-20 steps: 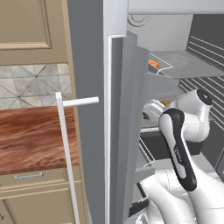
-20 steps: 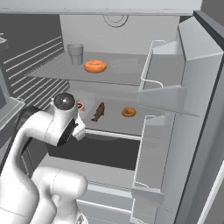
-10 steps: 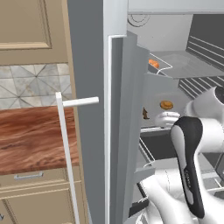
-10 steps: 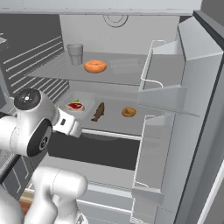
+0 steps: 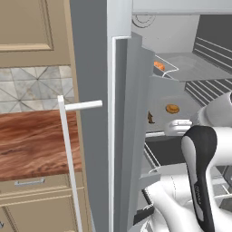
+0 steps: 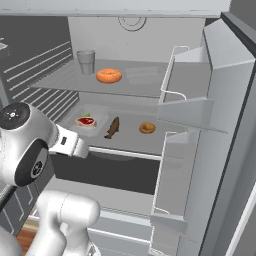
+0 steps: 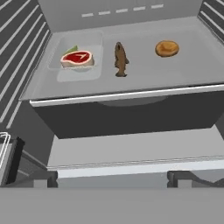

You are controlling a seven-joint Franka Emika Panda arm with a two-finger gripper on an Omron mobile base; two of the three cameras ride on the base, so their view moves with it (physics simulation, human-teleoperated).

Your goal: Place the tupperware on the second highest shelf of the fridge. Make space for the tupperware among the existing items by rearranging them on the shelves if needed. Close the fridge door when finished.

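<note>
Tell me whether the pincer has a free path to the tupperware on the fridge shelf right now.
Probably yes. The tupperware sits at the left of the shelf, apart from the dark brown piece beside it. The open pincer hangs in front of the shelf and below it, with nothing standing between.

Fridge [image 6: 220, 125] stood open; both doors swung wide, leaving the shelf fronts unobstructed at frame centre of the right base view. Second shelf [image 7: 183, 72], upper half of the hand view: tupperware [image 7: 76, 61] occupied its left part, the dark brown piece [image 7: 120, 59] lay just right of it at centre, a round orange-brown food [image 7: 166, 48] sat further right. Bare shelf remained between those last two, along the front edge, and at the far right. Top shelf [image 6: 60, 82], upper left of the right base view: cup [image 6: 86, 61] and doughnut [image 6: 108, 75] stood close together at left; the right part lay free. Door bins [image 6: 187, 107] projected at right, narrowing access from that side.
</note>
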